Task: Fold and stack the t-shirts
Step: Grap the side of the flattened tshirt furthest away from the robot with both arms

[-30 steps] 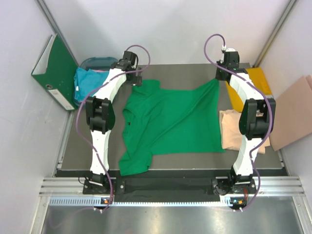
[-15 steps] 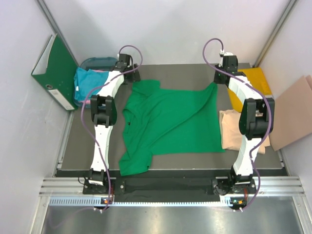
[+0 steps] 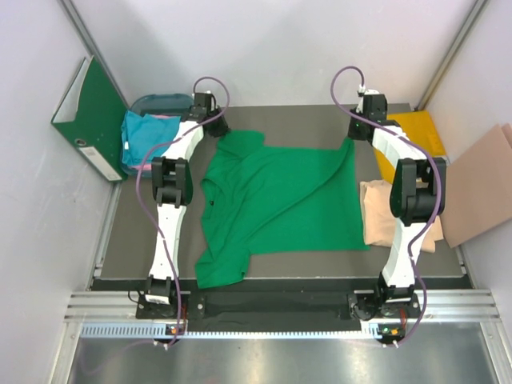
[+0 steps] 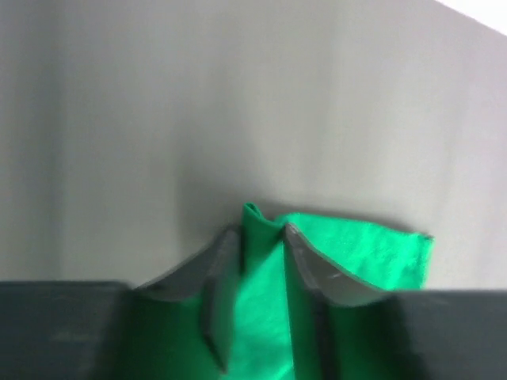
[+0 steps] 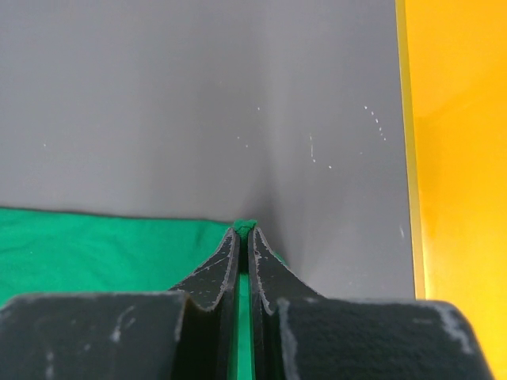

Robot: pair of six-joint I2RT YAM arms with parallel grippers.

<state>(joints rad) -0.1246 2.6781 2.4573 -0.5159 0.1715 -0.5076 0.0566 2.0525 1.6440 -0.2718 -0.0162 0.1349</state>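
A bright green t-shirt (image 3: 280, 200) lies spread on the dark table, collar toward the left. At its far left sleeve my left gripper (image 3: 218, 128) is low, and in the left wrist view the left gripper (image 4: 261, 231) has a fold of green cloth (image 4: 265, 301) between its fingers. My right gripper (image 3: 353, 134) holds the shirt's far right corner. The right wrist view shows the right gripper (image 5: 245, 231) shut, with a thin green edge (image 5: 245, 225) poking out at the tips. A beige-peach t-shirt (image 3: 378, 214) lies at the right, and a teal-blue t-shirt (image 3: 144, 138) sits at the far left.
A green ring binder (image 3: 90, 112) leans against the left wall, beside a bluish tub (image 3: 158, 102) holding the teal shirt. A yellow folder (image 3: 418, 132) lies at the far right corner. A brown sheet (image 3: 480, 186) rests against the right wall.
The left gripper has moved out to the far sleeve and closed on it. The right gripper has sunk slightly with its corner, leaving the shirt's far edge much the same.
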